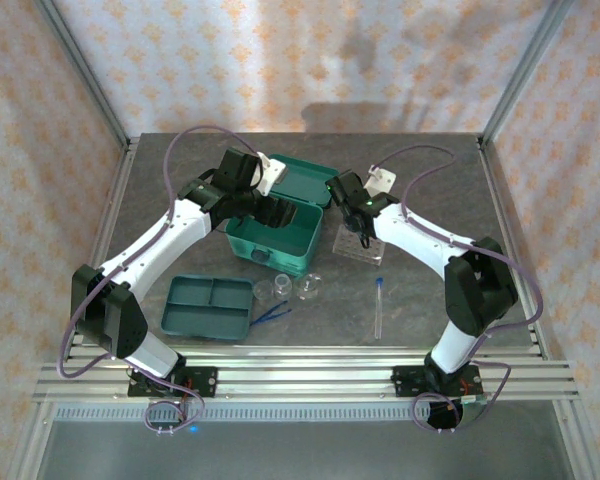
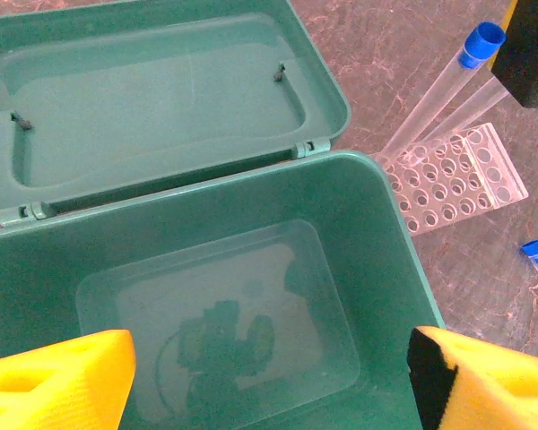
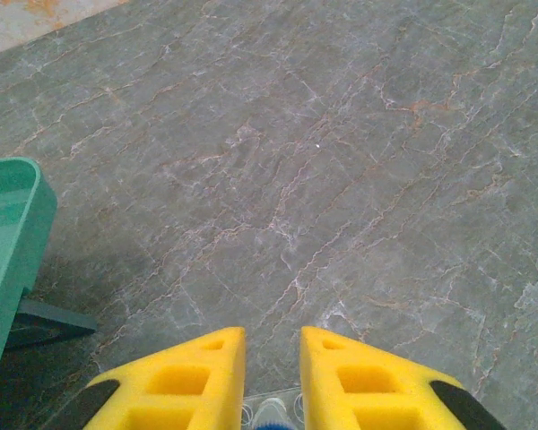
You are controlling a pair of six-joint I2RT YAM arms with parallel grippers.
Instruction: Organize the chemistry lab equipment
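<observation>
My right gripper (image 1: 352, 218) hangs just above the small clear perforated rack (image 1: 355, 243). Its yellow fingers (image 3: 206, 376) are nearly together on a slim blue-capped test tube (image 3: 271, 417) over the rack. In the left wrist view the rack (image 2: 448, 179) holds a tilted blue-capped tube (image 2: 457, 72), and a second tube (image 2: 484, 97) runs up to the right gripper. My left gripper (image 2: 271, 349) is open over the teal hinged case (image 2: 377, 260), with nothing between its fingers. Another tube (image 1: 378, 308) lies on the table. Three glass vessels (image 1: 263, 290) (image 1: 310, 287), blue tweezers (image 1: 273, 313) and the flat teal divided tray (image 1: 208, 306) sit near the front.
The case (image 1: 280, 215) stands open at mid-table, its lid (image 1: 302, 178) folded back and its inside bare. Metal frame posts (image 1: 515, 85) and patterned walls close in the table (image 1: 160, 200). The aluminium base rail (image 1: 300, 375) runs along the near edge.
</observation>
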